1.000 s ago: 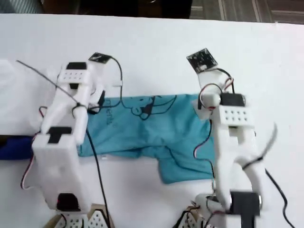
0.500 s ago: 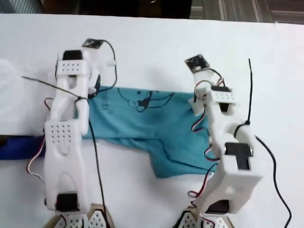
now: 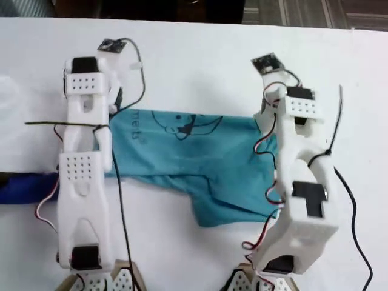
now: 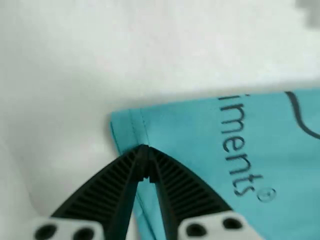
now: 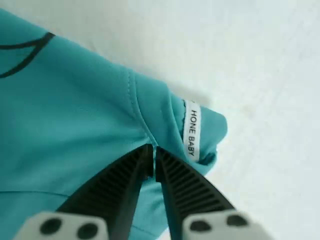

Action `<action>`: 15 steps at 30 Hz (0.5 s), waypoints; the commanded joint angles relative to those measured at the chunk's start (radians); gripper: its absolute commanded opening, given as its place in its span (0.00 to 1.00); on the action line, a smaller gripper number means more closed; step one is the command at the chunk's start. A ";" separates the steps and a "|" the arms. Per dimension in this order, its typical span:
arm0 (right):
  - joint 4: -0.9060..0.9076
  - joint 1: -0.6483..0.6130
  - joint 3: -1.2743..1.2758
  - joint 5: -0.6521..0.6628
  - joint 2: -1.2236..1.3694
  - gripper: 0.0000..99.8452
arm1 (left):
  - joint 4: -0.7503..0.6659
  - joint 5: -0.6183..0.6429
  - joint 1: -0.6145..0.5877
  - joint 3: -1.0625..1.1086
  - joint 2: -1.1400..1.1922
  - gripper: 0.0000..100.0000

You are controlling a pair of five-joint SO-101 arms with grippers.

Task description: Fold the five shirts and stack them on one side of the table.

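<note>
A teal shirt [image 3: 182, 157] with a dark line drawing and lettering lies spread across the middle of the white table [image 3: 194, 54], one flap hanging toward the near edge. My left gripper [image 3: 116, 103] sits at the shirt's far left corner. In the left wrist view the gripper [image 4: 145, 152] is shut on the hem of the shirt [image 4: 215, 145], just in from that corner. My right gripper [image 3: 265, 115] is at the far right corner. In its wrist view the gripper [image 5: 152, 150] is shut on a fold of the shirt [image 5: 75, 115] beside a white label [image 5: 191, 131].
A dark blue cloth [image 3: 21, 188] pokes in at the left edge, with a pale cloth [image 3: 9, 103] farther back on that side. Bare table runs beyond the shirt up to the far edge and to the right of the right arm.
Both arms have stretched toward the far side, carrying the shirt's far edge with them. The shirt now lies flatter, and the right arm has shifted slightly to the right.
</note>
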 commanded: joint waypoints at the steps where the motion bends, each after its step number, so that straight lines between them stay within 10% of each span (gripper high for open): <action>1: 0.085 0.012 -0.041 -0.008 -0.196 0.02 | 0.021 -0.021 -0.002 0.202 -0.278 0.09; 10: 0.298 0.010 -0.041 0.000 -0.539 0.12 | -0.049 0.000 -0.006 1.020 -0.867 0.18; 15: 0.397 0.013 -0.041 0.000 -0.670 0.12 | -0.341 0.104 -0.040 1.527 -1.117 0.18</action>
